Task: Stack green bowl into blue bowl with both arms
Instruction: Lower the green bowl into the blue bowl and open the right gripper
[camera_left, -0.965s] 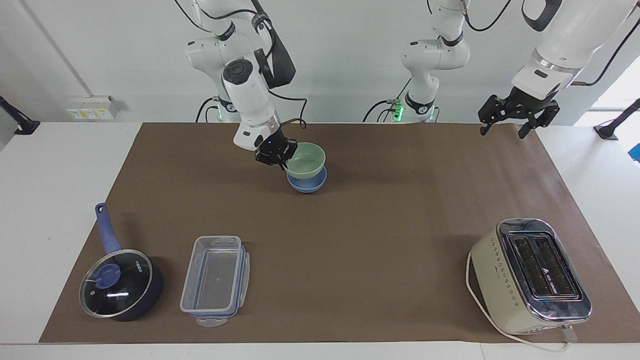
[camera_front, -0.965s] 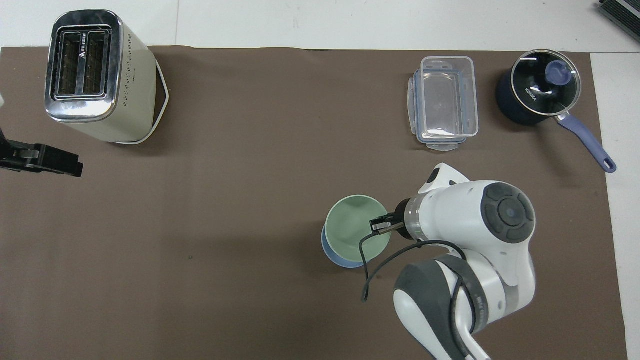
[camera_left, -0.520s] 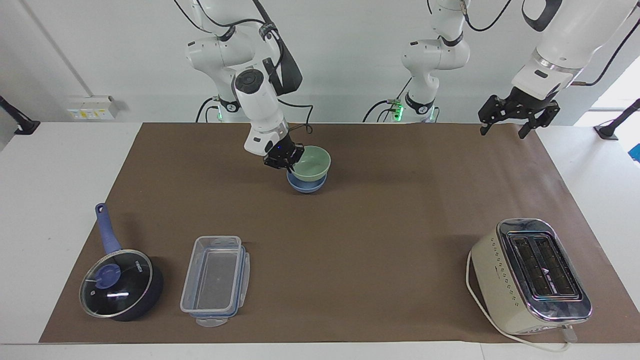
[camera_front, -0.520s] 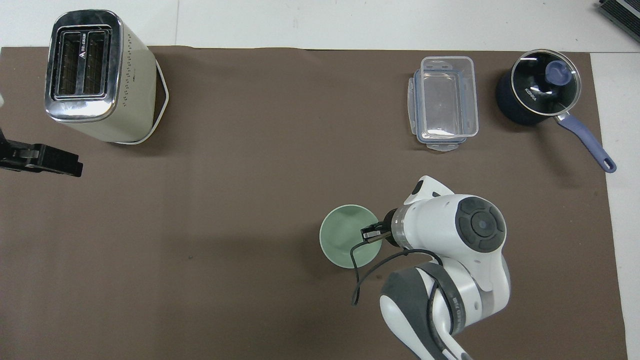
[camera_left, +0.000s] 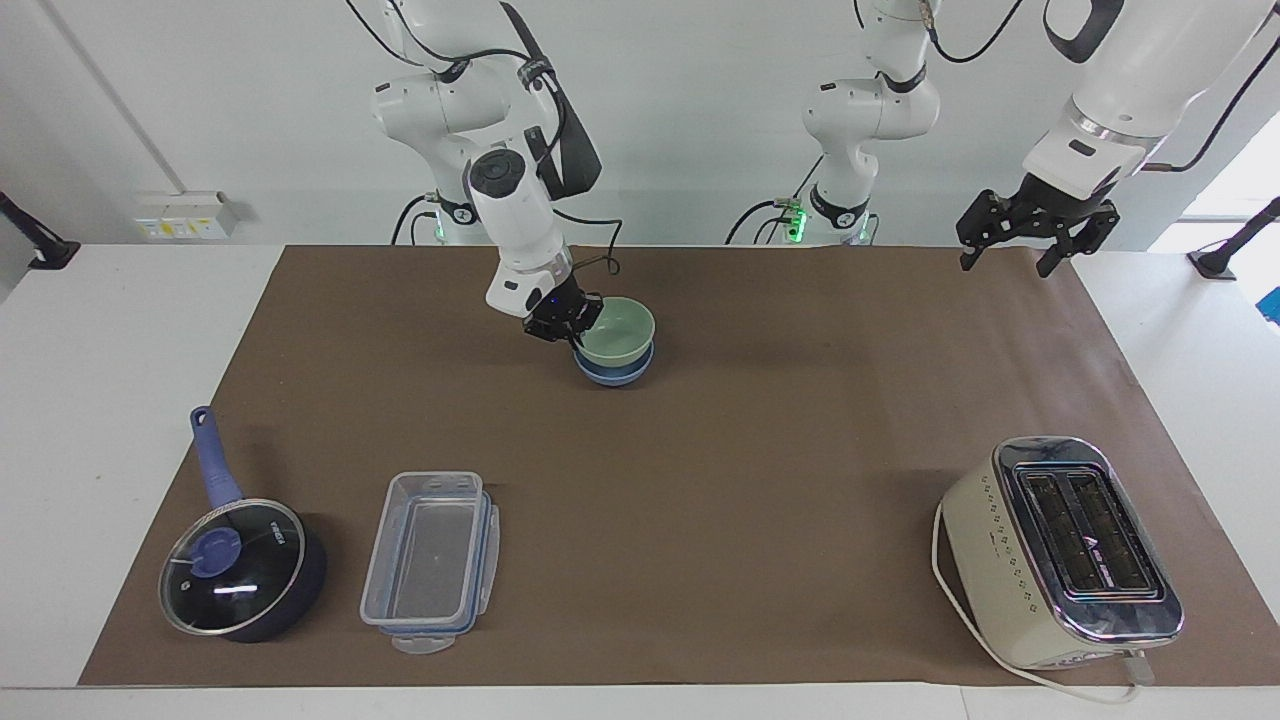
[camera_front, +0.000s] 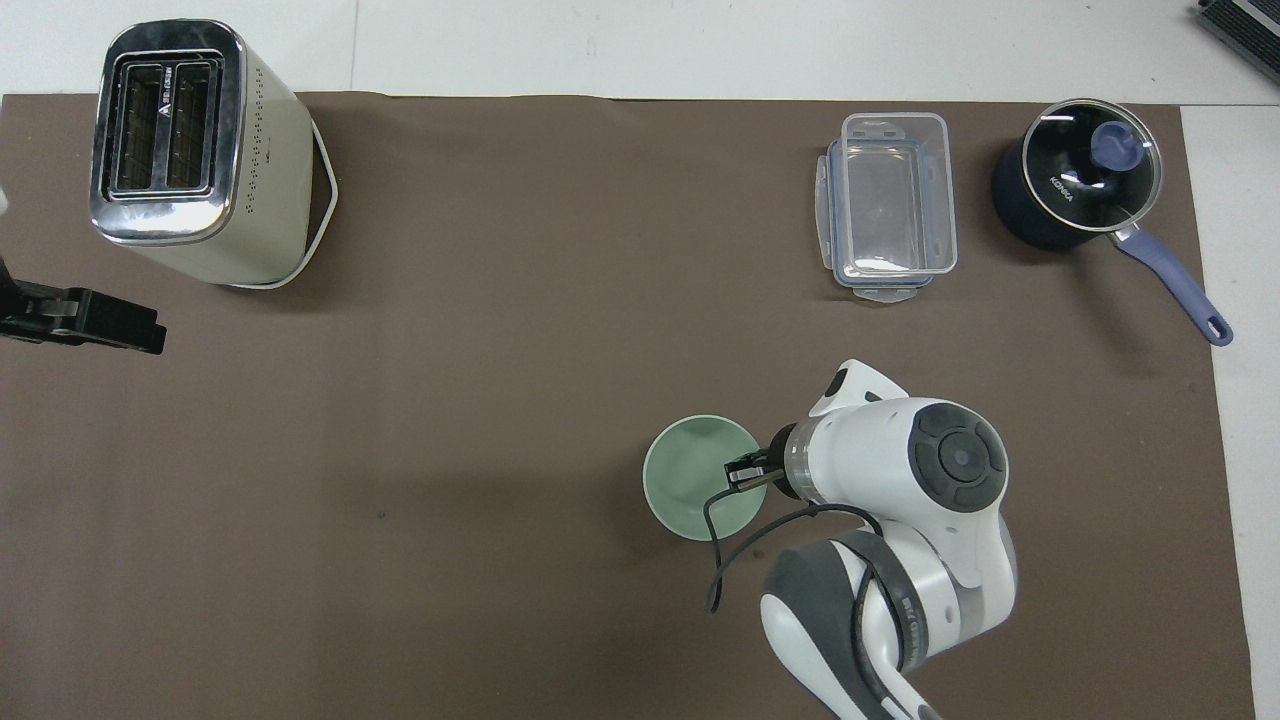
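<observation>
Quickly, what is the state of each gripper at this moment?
Left gripper: open, holding nothing, waiting over the table edge.
Right gripper: shut on the green bowl, over the blue bowl.

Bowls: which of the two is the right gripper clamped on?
The green bowl, the upper one nested in the blue bowl; the right gripper pinches its rim.

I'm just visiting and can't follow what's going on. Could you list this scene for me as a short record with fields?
green bowl: nested in the blue bowl, gripped at its rim
right gripper: shut on the green bowl's rim
left gripper: open, waiting in the air above the left arm's end of the table
toaster: farther from the robots, left arm's end
clear container and saucepan: right arm's end
</observation>
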